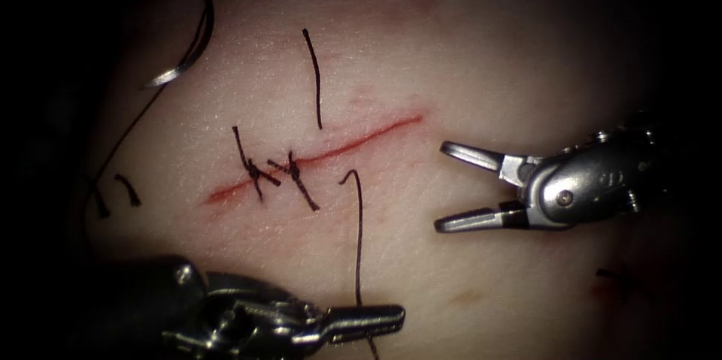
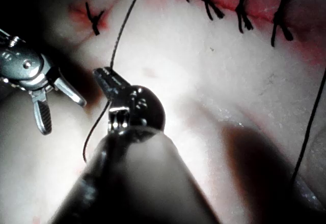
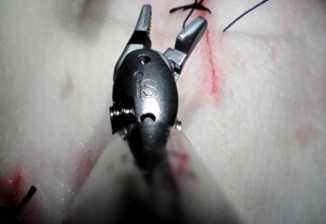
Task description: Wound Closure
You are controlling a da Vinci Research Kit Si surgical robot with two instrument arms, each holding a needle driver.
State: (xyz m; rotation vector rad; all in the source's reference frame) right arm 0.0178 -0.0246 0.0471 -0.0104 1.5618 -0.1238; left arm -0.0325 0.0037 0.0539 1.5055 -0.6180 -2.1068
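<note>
The cut runs slantwise across the tissue, with two knotted stitches near its left end. My left tool lies low in the endoscope view, below the cut, shut on the thread, which rises to a bend where it enters the tissue. In the left wrist view the same jaws pinch the thread. My right tool is open and holds nothing, just right of the cut's right end; its jaws gape over the tissue. The needle lies free at the upper left, not in the tissue.
The thread's short tail comes out of the tissue above the cut. Short cut ends rest at the far left. Dark thread runs from the needle up and down the tissue's left edge. Red fluid stains the tissue along the cut.
</note>
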